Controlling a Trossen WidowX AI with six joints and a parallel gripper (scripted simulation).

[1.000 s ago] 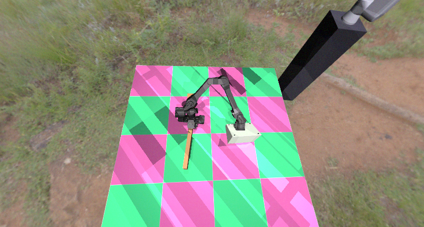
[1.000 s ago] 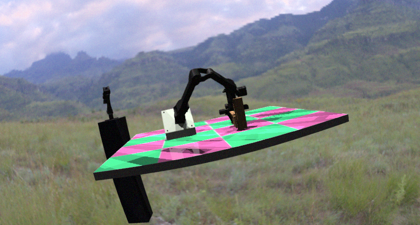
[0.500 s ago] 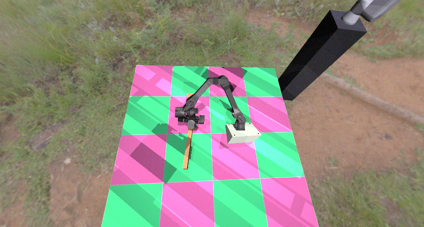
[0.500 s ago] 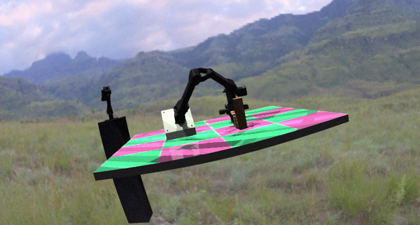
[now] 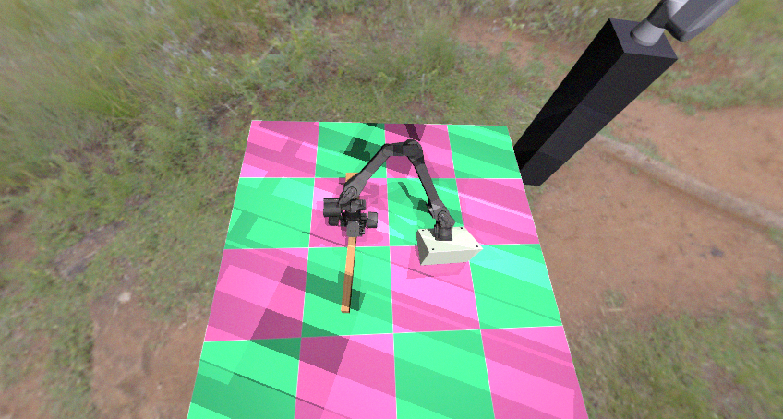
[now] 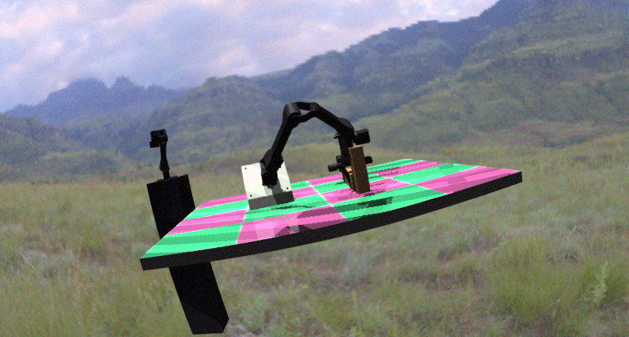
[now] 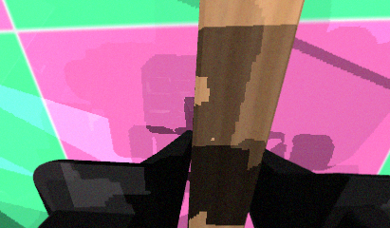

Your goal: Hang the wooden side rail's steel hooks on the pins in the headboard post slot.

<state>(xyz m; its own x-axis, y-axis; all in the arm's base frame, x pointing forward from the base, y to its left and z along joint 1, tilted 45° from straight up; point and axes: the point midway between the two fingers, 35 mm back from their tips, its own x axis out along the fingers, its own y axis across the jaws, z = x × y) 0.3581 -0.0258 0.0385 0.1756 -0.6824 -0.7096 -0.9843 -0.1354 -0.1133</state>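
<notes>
One long, light-brown wooden side rail slopes down to the pink-and-green checkered table, and the black parallel-jaw gripper is clamped on it, a finger pressed to each side. From the rail, the white arm base sits near, across the table. The hooks and headboard post are not clearly seen. The grip sits well toward one end of the rail, so lifting could let it pivot or slip between the fingers.

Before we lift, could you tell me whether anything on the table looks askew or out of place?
Nothing stands out. The wooden rail slopes, with one end raised off the table, and the gripper is closed squarely on it, one finger on each side. The headboard post stands upright.
</notes>
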